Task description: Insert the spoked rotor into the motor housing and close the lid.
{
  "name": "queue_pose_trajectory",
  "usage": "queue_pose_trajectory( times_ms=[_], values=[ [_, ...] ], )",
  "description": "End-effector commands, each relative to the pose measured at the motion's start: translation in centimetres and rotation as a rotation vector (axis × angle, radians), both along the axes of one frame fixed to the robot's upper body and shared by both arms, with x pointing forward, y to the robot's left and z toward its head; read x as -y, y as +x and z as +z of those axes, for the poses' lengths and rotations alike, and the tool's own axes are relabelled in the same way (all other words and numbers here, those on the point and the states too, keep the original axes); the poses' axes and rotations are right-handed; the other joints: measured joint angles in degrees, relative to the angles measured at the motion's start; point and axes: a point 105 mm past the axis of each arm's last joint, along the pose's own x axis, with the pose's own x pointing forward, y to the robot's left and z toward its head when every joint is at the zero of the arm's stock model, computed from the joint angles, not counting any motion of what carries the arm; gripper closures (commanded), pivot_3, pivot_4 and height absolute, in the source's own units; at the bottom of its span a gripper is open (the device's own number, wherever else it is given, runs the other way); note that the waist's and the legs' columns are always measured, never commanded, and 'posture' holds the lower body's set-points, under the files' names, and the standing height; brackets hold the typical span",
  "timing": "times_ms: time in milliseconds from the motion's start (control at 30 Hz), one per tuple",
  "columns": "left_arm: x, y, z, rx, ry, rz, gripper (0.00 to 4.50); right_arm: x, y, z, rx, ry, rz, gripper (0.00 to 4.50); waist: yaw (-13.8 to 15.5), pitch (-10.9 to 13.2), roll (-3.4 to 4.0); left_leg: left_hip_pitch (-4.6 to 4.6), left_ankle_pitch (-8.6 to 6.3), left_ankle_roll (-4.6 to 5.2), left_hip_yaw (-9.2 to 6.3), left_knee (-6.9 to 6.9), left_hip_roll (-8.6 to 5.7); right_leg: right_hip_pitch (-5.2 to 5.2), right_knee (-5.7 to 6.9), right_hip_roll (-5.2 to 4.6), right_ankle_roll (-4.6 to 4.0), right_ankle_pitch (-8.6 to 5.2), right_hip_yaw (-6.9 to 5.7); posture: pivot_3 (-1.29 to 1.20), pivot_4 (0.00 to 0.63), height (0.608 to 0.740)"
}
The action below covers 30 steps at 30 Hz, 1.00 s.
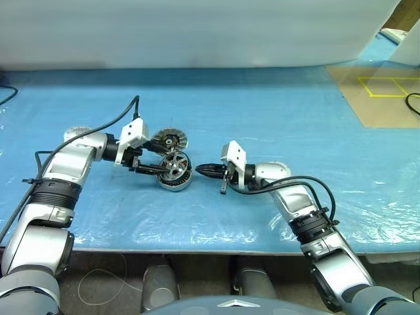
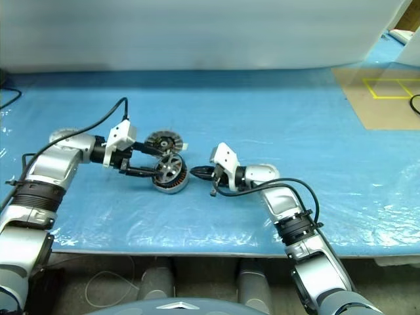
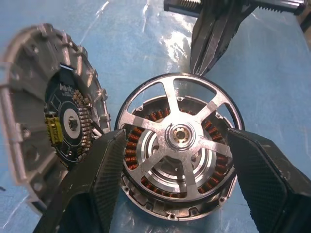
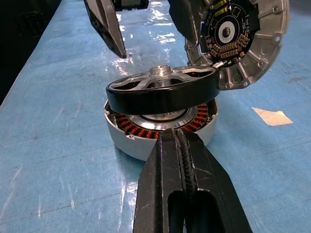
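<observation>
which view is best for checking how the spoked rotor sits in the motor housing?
Right wrist view: side-on, the spoked rotor sits tilted and partly raised above the motor housing. Left wrist view gives the face-on spokes, not seating depth. In the eye views it is small.

Silver arms, black cables, black-fingered hands

I see the spoked rotor (image 3: 177,133), a dark-rimmed ring with six silver spokes meeting at a small brass-toned hub, sitting tilted on the motor housing (image 4: 146,138), not fully seated. It lies between my left claw's two spread fingers (image 3: 97,184), just ahead of my right claw's shut tips. The housing is a squat silver-grey puck with copper windings showing under the rotor. The lid (image 3: 46,109) leans on edge beside the housing, its circuit-board face turned toward the rotor.
</observation>
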Motion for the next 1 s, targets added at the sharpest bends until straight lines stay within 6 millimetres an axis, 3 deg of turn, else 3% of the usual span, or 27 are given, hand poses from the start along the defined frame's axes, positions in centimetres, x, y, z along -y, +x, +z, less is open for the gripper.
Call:
queue_pose_trajectory(
  times_ms=[33, 167, 367, 1000],
  values=[
    [-0.3, -0.3, 1.4, 0.021, -0.049, 0.016, 1.18, 0.1, 0.1, 1.0, 0.041, 0.017, 0.006, 4.5, 0.0, 0.0, 0.0, 0.0, 0.0, 0.0, 0.0, 0.0, 0.0, 0.0, 0.0, 0.0, 0.0, 0.0, 0.0, 0.0, 0.15, 0.74],
    [-0.2, -0.5, 1.5, 0.009, -0.076, 0.029, 2.26, 0.0, 0.2, 1.0, 0.043, 0.014, 0.009, 4.5, 0.0, 0.0, 0.01, 0.0, 0.0, 0.0, 0.0, -0.01, 0.0, 0.0, -0.02, 0.0, 0.0, 0.0, 0.0, 0.0, 0.15, 0.74],
    [0.8, -0.4, 1.4, 0.014, -0.123, 0.045, 4.41, 0.0, 0.3, 1.0, 0.045, 0.013, 0.011, 4.5, 0.0, 0.0, 0.01, -0.01, 0.0, 0.0, 0.0, -0.01, 0.0, 0.0, -0.02, 0.0, 0.0, 0.0, 0.0, 0.0, 0.15, 0.74],
    [2.2, 1.0, 2.0, 0.069, -0.128, 0.056, 4.49, 0.1, 0.3, 1.0, 0.047, 0.011, 0.001, 4.5, -0.1, 0.0, 0.01, -0.02, 0.0, 0.0, 0.0, -0.01, -0.01, 0.0, -0.04, 0.0, 0.0, 0.0, 0.02, 0.0, 0.15, 0.74]
  ],
)
